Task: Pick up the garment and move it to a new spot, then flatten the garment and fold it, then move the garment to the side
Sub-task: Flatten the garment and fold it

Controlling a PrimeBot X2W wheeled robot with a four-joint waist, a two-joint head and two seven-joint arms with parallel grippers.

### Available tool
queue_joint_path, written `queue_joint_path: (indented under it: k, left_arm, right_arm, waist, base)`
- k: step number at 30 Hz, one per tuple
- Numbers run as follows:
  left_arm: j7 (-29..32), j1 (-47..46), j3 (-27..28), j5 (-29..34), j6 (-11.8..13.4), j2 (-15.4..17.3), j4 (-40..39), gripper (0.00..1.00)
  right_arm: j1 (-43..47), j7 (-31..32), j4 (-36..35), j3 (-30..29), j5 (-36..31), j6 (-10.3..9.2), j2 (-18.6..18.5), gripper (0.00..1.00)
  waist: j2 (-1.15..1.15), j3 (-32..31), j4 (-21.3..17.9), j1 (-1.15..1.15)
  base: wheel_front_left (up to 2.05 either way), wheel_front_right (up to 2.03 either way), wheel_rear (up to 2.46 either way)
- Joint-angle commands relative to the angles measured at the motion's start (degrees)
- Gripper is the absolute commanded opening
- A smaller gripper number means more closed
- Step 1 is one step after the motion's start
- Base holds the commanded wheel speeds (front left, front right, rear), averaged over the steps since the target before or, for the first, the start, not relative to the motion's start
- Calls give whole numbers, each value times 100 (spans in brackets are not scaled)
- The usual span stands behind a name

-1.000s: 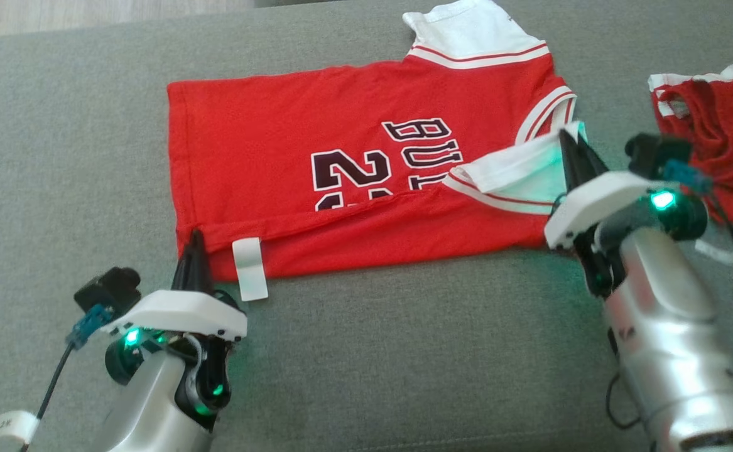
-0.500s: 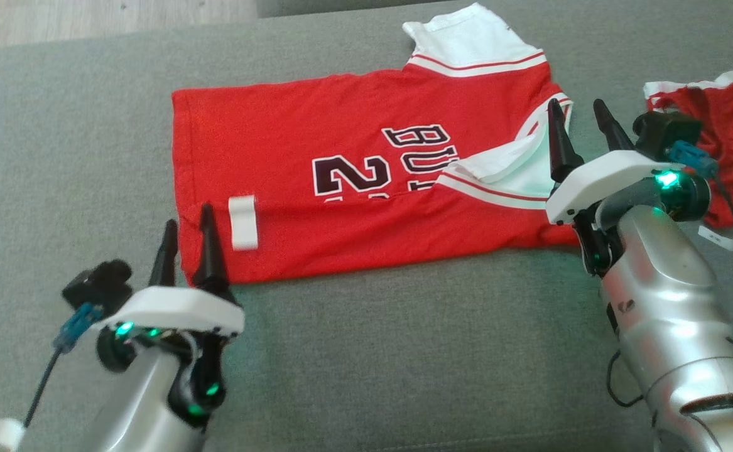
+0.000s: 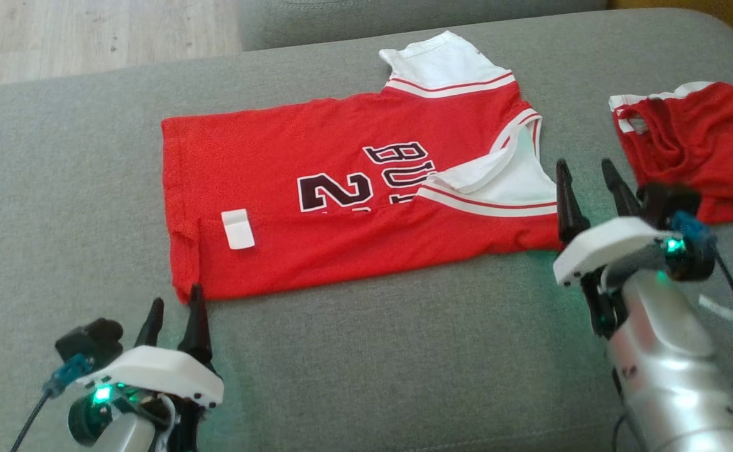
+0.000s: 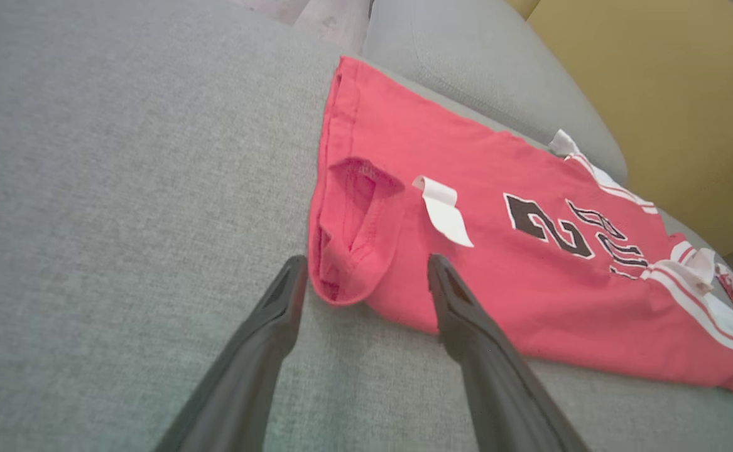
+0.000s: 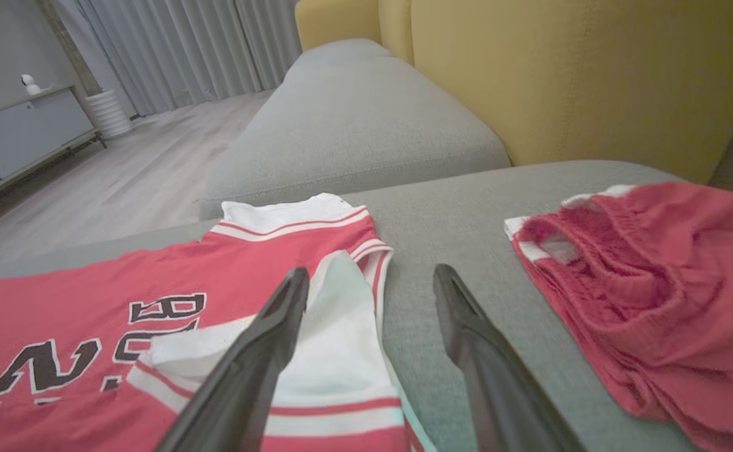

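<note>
Low at the left, the left end effector [image 3: 176, 298], fingers spread wide and gripping nothing; tips pointing at the near left corner of the red jersey [image 3: 247, 157], one fingertip right at the cloth's edge in the head view, actual contact impossible to tell; in the left wrist view, that hem corner puckered into a small pouch between the two dark fingers; beneath it all, the grey sofa [image 3: 372, 364], with a strip of wooden floor [image 3: 90, 31] beyond its far edge; further right, the jersey itself lying flat across the seat, hem to the left and neck to the right, its near long edge folded up over the front so that the black number and letters are cut off along the fold; on that folded flap, close to the hem, a white label [image 3: 238, 228] lying loose; further along, one white sleeve with red stripes turned in over the chest, the other white sleeve sticking out at the far edge; just beside the jersey's right end, the right end effector [image 3: 585, 166], likewise opened wide and empty, its left finger crossing the white sleeve in the right wrist view, its right finger over bare sofa; at the far right, a second red garment [image 3: 686, 144] with white trim, crumpled, lying apart from the jersey; behind it, a yellow backrest [image 5: 561, 75].
</note>
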Motion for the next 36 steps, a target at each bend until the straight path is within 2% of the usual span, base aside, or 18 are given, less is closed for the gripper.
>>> queue_joint_path:
  k: [1, 8, 18, 19, 20, 23, 32, 35, 36]
  left_arm:
    - [49, -180, 158, 0, 57, 129, -165, 100]
    - [230, -313, 150, -3, 306, 85, 159, 100]
    - [118, -653, 296, -210, 123, -69, 589, 100]
    - [128, -682, 294, -227, 101, -80, 632, 91]
    - [131, -706, 289, -237, 78, -89, 675, 54]
    - [104, -752, 316, -310, -1, -140, 757, 0]
    - [-26, -728, 415, -419, -92, -169, 719, 0]
    - [-31, -705, 426, -471, -131, -192, 677, 0]
    - [-33, -700, 432, -491, -151, -198, 665, 0]
  right_arm:
    - [-30, -43, -290, 109, -15, 21, 36, 100]
    - [587, 243, -1120, 154, 142, 21, 36, 100]
    - [1180, 788, -1849, 1, 133, 21, 36, 100]
    - [1227, 841, -1877, -14, 126, 21, 36, 100]
    - [1267, 888, -1898, -30, 124, 21, 36, 100]
    - [1352, 1026, -1926, -64, 172, 21, 36, 100]
    - [1334, 1267, -1712, -123, 300, 21, 36, 100]
    - [1255, 1325, -1532, -45, 612, 21, 36, 99]
    - [1214, 1317, -1466, -29, 677, 21, 36, 73]
  waist:
    - [0, 7, -21, 1]
    - [0, 182, -158, 1]
    - [0, 392, -164, 1]
    - [0, 404, -157, 1]
    - [0, 415, -151, 1]
    - [0, 440, -132, 1]
    - [0, 465, -40, 1]
    - [0, 464, -3, 1]
    - [0, 462, 7, 1]
  base:
    - [0, 0, 0]
    - [0, 0, 0]
    - [0, 0, 0]
    - [0, 0, 0]
    - [0, 0, 0]
    - [0, 0, 0]
    - [0, 0, 0]
    - [0, 0, 0]
    - [0, 0, 0]
